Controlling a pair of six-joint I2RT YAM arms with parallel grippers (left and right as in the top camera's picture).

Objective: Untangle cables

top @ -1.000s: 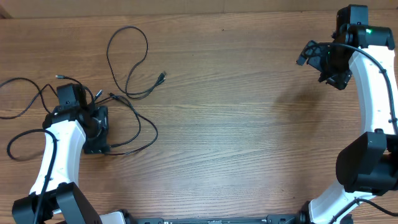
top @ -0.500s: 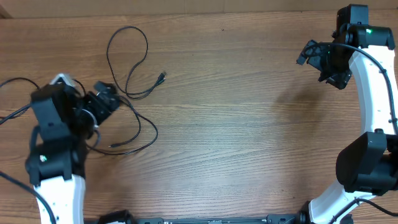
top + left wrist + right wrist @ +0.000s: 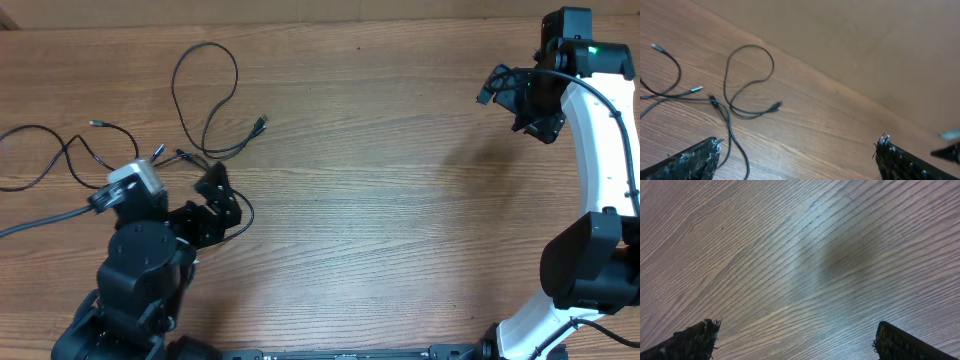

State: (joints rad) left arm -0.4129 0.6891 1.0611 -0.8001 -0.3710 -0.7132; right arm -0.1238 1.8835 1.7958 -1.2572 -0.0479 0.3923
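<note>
Several thin black cables lie loose on the wooden table at the left. One forms a loop and ends in a plug [image 3: 260,124]; others trail to the left edge with a small plug end [image 3: 97,122]. My left gripper [image 3: 215,200] is raised above the near part of the cables, open and empty. In the left wrist view its fingertips [image 3: 800,140] frame bare wood, with the looped cable's plug [image 3: 776,105] and a metallic plug [image 3: 696,89] beyond and to the left. My right gripper [image 3: 515,100] is open and empty at the far right, over bare wood [image 3: 795,327].
The left arm's raised body [image 3: 140,270] hides part of the table's front left. The table's far edge [image 3: 850,92] meets a plain brown wall. The left arm's own thicker wire [image 3: 40,222] runs off to the left.
My left arm has lifted off the cable pile and swung up and to the right, its gripper now pointing over the table. The cables lie about as before. The right arm has not moved.
</note>
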